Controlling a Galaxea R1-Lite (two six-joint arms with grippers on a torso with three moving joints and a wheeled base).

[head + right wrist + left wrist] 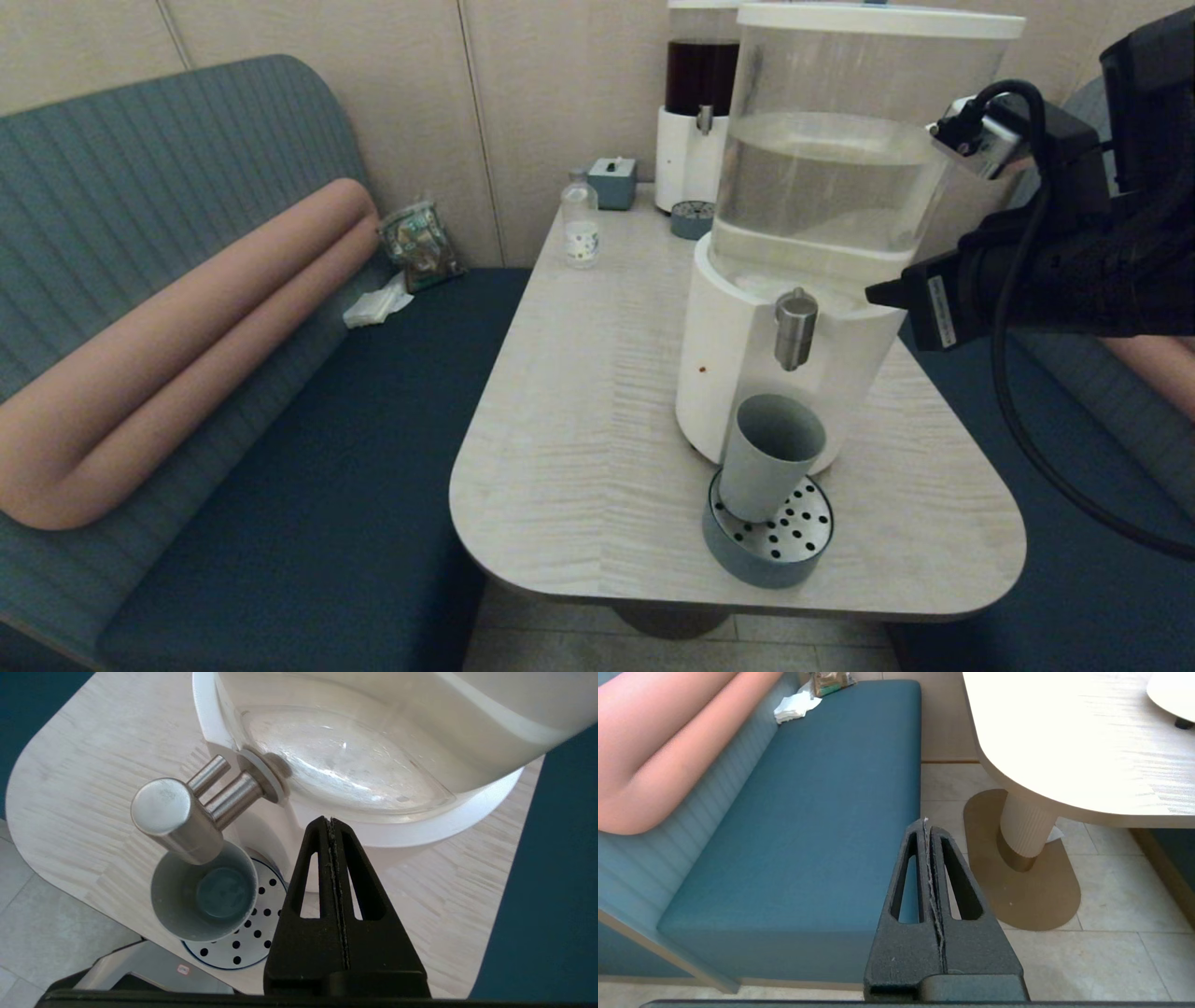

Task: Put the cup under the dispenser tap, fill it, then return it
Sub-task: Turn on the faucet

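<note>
At centre-right of the head view, the dispenser tap [796,329] hangs directly above the cup [769,455], upright on the drip tray [767,551]. The right gripper [331,820] hovers beside the tank, jaws closed and empty. The left gripper [926,821], also closed, hangs over the bench.

Head view looks forward and down at the bench [597,420] from mid range, right wrist view looks steeply down, close over the dispenser tap [175,819] and cup [205,900], both shared with head, left wrist view sits low, facing sofa seat [822,812] and floor [1111,896].
</note>
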